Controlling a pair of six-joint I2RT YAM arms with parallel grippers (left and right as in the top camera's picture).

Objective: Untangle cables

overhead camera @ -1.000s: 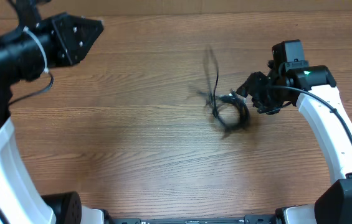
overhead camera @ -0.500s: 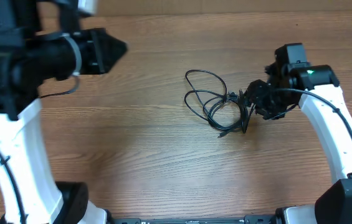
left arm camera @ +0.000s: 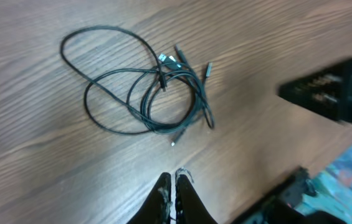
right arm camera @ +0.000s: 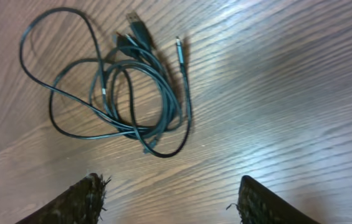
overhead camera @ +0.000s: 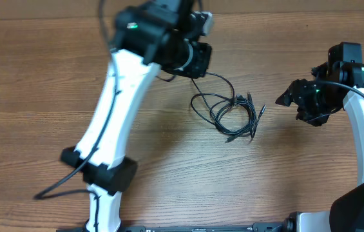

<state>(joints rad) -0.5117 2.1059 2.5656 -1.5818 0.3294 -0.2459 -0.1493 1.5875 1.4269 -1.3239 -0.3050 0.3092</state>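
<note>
**Cable pile lying loose between both grippers**

Quick rundown of where you're at. The cables (overhead camera: pixel 225 111) are lying flat on the wooden table (overhead camera: pixel 169 167), roughly mid-table and a bit over toward your right arm's side. It's one loose tangle of thin black loops overlapping each other. One bigger loop flops out toward the left arm's side. The plug ends (right arm camera: pixel 135 28) are bunched along the edge of the pile nearer the right gripper, and at least one looks silvery at the tip.

Your left gripper (left arm camera: pixel 174 183) is pressed together, fingers (left arm camera: pixel 163 198) meeting with only a sliver between them. On its wrist cam there's bare wood between the fingertips and the nearest strand, so it isn't touching the pile. From overhead, the left arm reaches right across the table and the gripper head sits just beside the far end of that big loop. How high it is above the wood, you can't tell from that angle.

Your right gripper (right arm camera: pixel 171 183) is spread wide, its fingers (right arm camera: pixel 91 198) sitting at the two bottom corners of the wrist view with just table showing between them. Overhead puts it off to the right of the pile with a clear gap of wood in between, so it isn't in contact with any strand either.
</note>
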